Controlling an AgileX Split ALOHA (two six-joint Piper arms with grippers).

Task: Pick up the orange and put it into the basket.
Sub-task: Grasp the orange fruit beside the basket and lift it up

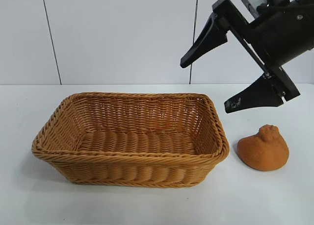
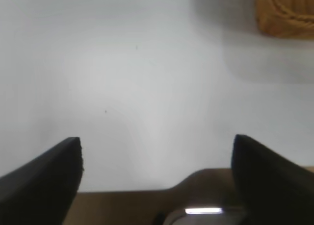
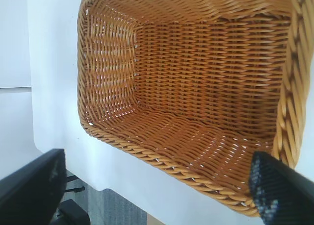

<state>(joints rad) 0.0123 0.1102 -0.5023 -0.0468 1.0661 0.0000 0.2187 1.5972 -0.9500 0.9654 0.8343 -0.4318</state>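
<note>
Risk of knocking the orange (image 1: pixel 263 148) off across the tabletop (image 1: pixel 274 200) or clipping the wicker basket (image 1: pixel 128 161) rim, since the lumpy fruit sits just beside the basket's right end and likely rolls unevenly. Right claw (image 1: pixel 207 84) up in the air above both, tilted toward the basket, spread wide, holding nothing. Left claw (image 2: pixel 157 151) apparently parked over bare tabletop, also wide open and empty.

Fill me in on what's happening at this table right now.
The right end effector hangs open in the air above the gap between the basket and the orange, holding nothing. The orange sits on the table just right of the basket, not yet picked up. Nothing is in the basket. The left end effector is open too, over bare table off to the side.
</note>
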